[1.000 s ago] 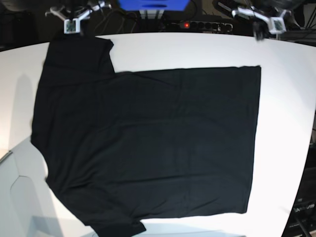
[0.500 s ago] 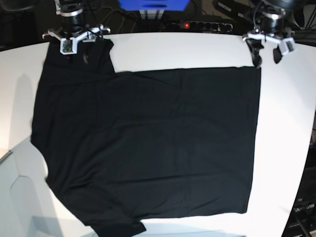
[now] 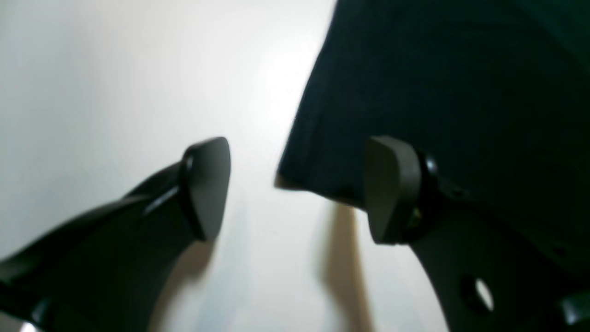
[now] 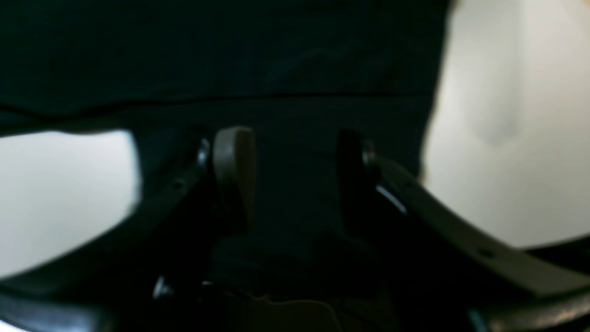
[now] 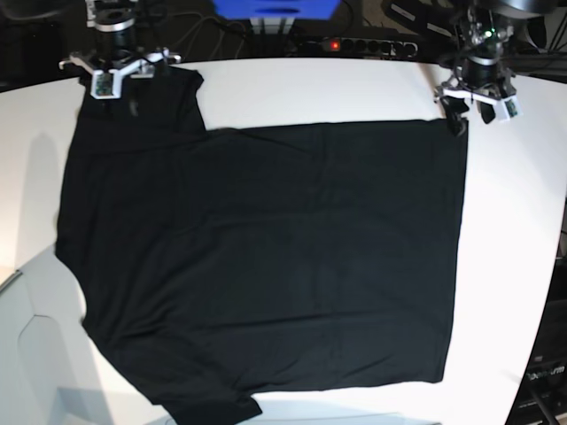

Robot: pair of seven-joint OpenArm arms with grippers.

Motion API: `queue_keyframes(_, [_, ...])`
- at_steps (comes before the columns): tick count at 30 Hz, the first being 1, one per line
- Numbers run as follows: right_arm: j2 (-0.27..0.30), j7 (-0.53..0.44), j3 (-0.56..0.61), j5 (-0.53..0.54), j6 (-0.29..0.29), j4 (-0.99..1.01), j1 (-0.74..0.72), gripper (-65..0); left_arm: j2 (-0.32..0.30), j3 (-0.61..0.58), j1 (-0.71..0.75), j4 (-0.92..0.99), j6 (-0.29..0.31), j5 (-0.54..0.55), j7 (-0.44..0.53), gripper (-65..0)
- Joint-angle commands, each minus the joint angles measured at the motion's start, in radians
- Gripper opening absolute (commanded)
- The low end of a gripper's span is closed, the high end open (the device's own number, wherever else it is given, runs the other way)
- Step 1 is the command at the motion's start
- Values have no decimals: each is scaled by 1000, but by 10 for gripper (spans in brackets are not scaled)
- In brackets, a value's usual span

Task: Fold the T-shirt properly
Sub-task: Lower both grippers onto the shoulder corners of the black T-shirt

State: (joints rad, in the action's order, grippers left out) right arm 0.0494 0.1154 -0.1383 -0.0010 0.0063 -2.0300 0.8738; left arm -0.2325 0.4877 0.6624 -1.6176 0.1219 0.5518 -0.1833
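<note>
The black T-shirt (image 5: 266,257) lies spread flat on the white table (image 5: 337,88), plain side up. One sleeve points to the far left and the other to the near left. My left gripper (image 5: 472,113) hangs open at the shirt's far right corner. In the left wrist view that corner of the T-shirt (image 3: 438,83) lies between the spread fingers of the left gripper (image 3: 297,189), one finger over bare table. My right gripper (image 5: 113,91) stands open over the far-left sleeve. The right wrist view shows the right gripper (image 4: 295,180) with black cloth (image 4: 276,55) beneath its gap.
A power strip (image 5: 354,44) with a red light and a blue object (image 5: 275,9) sit behind the table's far edge. Dark equipment stands off the table at the right (image 5: 549,354). Bare table shows along the far edge and the right side.
Both grippers have come in from behind the table's far edge onto the shirt's far corners and opened. Since half a second ago the right gripper has shifted left and the left one has turned slightly.
</note>
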Motion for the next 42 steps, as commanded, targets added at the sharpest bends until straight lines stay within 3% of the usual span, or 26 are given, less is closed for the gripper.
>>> queue_keyframes(1, [2, -26, -7, -1, -1, -15, 9, -355, -9, 3, -6, 0, 3, 1, 23, -214])
queue_keyframes(11, [2, -26, -42, -1, 1, -13, 12, -355, -17, -94, -48, 75, 5, 0, 23, -223])
queue_keyframes(13, [2, -24, -44, -1, 1, -13, 12, -356, -15, -94, -48, 78, 5, 0, 23, -300])
queue_keyframes(17, [2, 42, -76, 0, 5, -5, -6, -358, -17, -93, -48, 78, 5, 0, 23, -624])
queue_keyframes(18, [4, 60, -80, 0, 19, 1, -23, -358, -17, -90, -48, 78, 5, 1, 23, -650])
queue_keyframes(22, [-3, 143, -154, 0, 146, 39, -103, -359, -14, -85, -48, 78, 5, 7, 23, -642])
queue_keyframes(31, [-23, 283, -330, 0, 288, 171, -305, -354, -12, -85, -43, 78, 5, 4, 23, -649])
queue_keyframes(42, [-16, 292, -346, 0, 307, 338, -338, -326, -15, -83, -40, 76, 5, 1, 23, -649])
